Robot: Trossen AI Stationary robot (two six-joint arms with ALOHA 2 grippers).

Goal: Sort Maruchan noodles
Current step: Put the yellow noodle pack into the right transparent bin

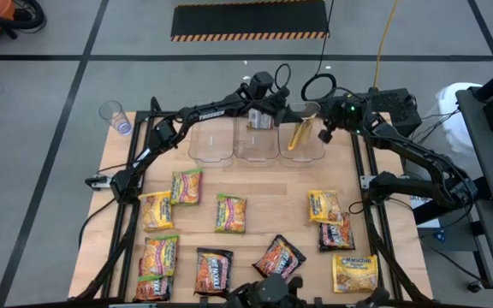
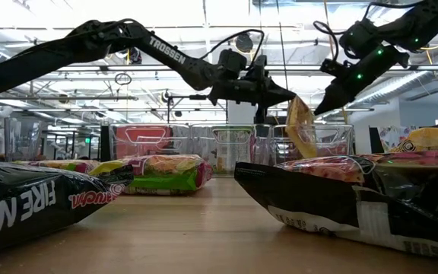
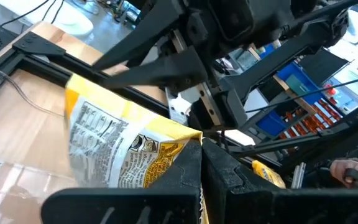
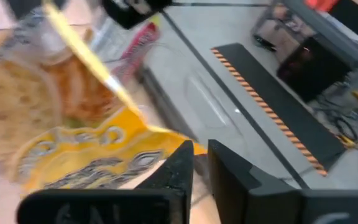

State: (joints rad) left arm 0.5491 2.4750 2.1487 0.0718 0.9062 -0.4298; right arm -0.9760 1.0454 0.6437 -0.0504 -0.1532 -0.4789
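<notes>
At the upper centre of the high view, a yellow noodle packet [image 1: 298, 134] is held tilted above the right-hand clear bin [image 1: 303, 139], beside the right gripper [image 1: 324, 134], its jaws slightly parted. The left gripper [image 1: 264, 115], over the same bin, is pinched on that packet [image 3: 120, 149].

White "TROSSEN" lettering runs along the left arm [image 2: 169, 53], on the link behind the left gripper [image 2: 280, 93]; the same word shows small on that arm from above. On the dark packet [image 2: 29, 209] nearest the low camera, far on the near side of both grippers, large white letters read "FIRE NO", cut off by the packet's edge, with a red logo beside them too warped to read. From above, the yellow packet [image 1: 354, 273] at the table's near right corner, well away from the right gripper [image 1: 323, 134], carries a red "MARUCHAN" band. Print on the other packets is too small to read
</notes>
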